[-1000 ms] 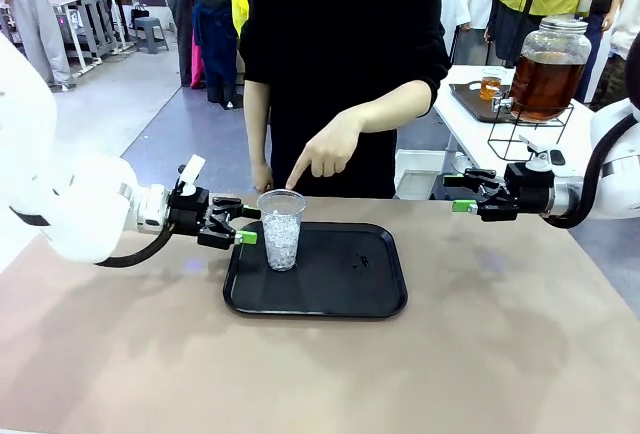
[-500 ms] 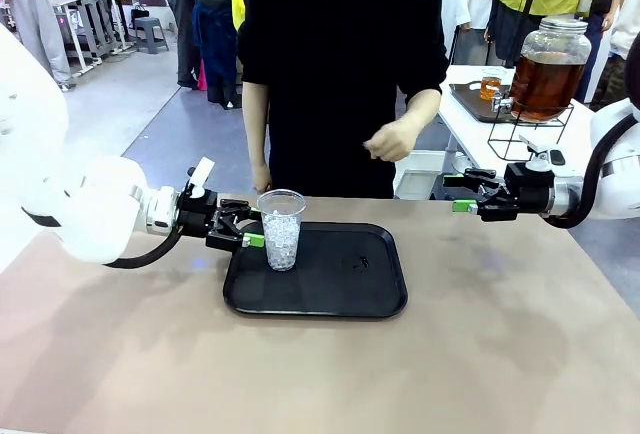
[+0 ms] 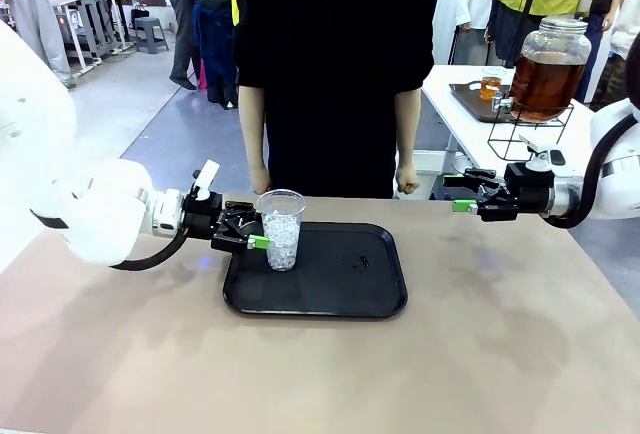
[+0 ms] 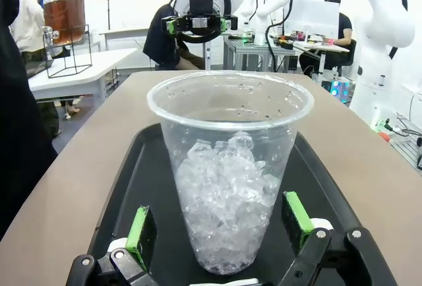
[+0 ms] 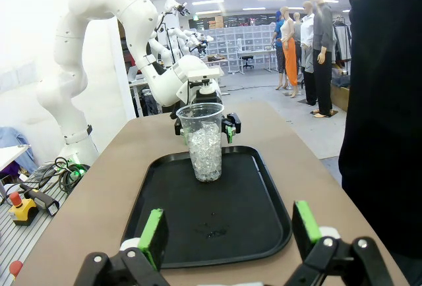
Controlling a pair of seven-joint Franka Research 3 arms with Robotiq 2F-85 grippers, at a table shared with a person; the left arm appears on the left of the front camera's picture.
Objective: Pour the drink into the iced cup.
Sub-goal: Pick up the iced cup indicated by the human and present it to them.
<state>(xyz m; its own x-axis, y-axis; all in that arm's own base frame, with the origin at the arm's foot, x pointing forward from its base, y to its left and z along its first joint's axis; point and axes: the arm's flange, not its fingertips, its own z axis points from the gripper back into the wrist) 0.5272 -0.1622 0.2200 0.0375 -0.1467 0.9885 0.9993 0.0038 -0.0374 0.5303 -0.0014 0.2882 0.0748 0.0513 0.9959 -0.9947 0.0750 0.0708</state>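
A clear plastic cup of ice (image 3: pixel 281 232) stands upright on the left part of a black tray (image 3: pixel 340 294). My left gripper (image 3: pixel 258 230) is open, and its green pads (image 4: pixel 142 228) flank the cup (image 4: pixel 227 167) low down, with small gaps on both sides. My right gripper (image 3: pixel 458 192) hovers open over the table's right side, far from the cup (image 5: pixel 206 142), with nothing between its fingers (image 5: pixel 153 232). The amber drink fills a big glass spigot jar (image 3: pixel 547 69) on a wire stand on the side table at the back right.
A person in black stands at the far edge, with a hand (image 3: pixel 405 179) hanging by the table. A small cup of amber liquid (image 3: pixel 490 84) sits on a dark tray beside the jar. The right half of the black tray (image 5: pixel 217 223) is bare.
The person's pointing hand left the cup and dropped to their side. My left gripper slid right until its fingers came around the cup. The right arm stayed still.
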